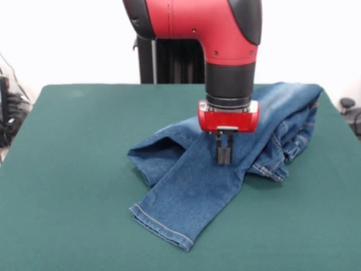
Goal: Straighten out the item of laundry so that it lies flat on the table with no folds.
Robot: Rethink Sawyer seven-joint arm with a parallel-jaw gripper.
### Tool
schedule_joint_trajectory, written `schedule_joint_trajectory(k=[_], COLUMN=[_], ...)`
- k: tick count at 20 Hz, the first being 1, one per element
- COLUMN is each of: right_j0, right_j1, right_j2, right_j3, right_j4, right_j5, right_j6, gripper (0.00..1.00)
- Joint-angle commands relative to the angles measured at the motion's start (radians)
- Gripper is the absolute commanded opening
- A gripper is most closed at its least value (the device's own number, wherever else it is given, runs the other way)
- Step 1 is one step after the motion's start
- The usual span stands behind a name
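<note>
The blue denim jeans [197,186] lie crumpled right of the middle of the dark green table [67,186]. One leg runs toward the near edge, with its hem [161,227] lying flat. Another part is folded under it and sticks out to the left [149,153]. The rest is bunched up at the far right [293,113], close to the table's right edge. My gripper [224,162] hangs straight down from the red arm [228,116] over the middle of the jeans. Its fingers are pressed together, with the tips a little above the denim. No fabric looks lifted.
The robot's black pedestal [169,62] stands behind the table's far edge. Dark equipment and cables sit off the table at the left [8,113]. A small dark object sits off the right edge [348,107]. Green tabletop shows to the left of the jeans and in front of them.
</note>
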Motion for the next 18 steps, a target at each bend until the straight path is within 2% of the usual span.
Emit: schedule_joint_trajectory(k=[1,4,7,8,12,17,18], right_j0=[0.024,0.01,0.03,0.032,-0.007,-0.054,-0.065], right_j1=[0.001,-0.06,-0.102,-0.101,-0.044,-0.112,-0.114], right_j2=[0.021,0.043,0.014,0.008,0.0,0.003,0.015], right_j3=[0.086,0.087,0.057,0.048,0.043,-0.072,-0.096], right_j4=[0.071,0.099,0.117,0.121,0.103,0.063,0.053], right_j5=[-0.062,-0.022,0.045,0.079,0.023,0.224,0.259], right_j6=[0.227,0.215,0.192,0.18,0.152,0.0,-0.018], gripper=[0.0,0.0,0.0,0.0,0.0,0.0,1.0])
